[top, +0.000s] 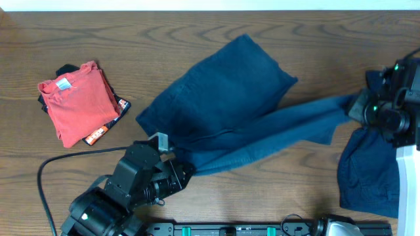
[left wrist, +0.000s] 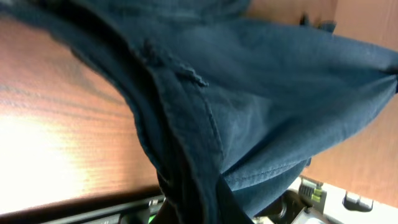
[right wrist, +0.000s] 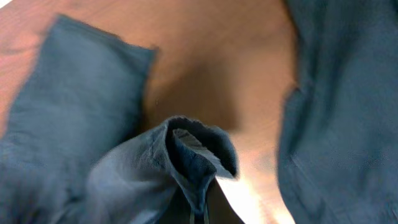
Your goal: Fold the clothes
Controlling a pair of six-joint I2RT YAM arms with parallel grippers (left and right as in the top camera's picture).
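Note:
A large navy-blue garment (top: 223, 98) lies across the middle of the table, stretched between both grippers. My left gripper (top: 182, 172) is shut on its lower left corner; in the left wrist view the cloth (left wrist: 249, 112) covers the middle of the frame, with the fingertips at the bottom. My right gripper (top: 359, 108) is shut on the garment's right end, a bunched hem (right wrist: 199, 155) in the right wrist view. A second navy garment (top: 367, 170) lies crumpled at the right edge, under the right arm.
A folded red shirt with a white neck label (top: 77, 99) lies at the left on a dark item with an orange-and-white tag (top: 98, 134). A black cable (top: 46, 183) loops at the front left. The table's front rail (top: 249, 229) runs along the bottom.

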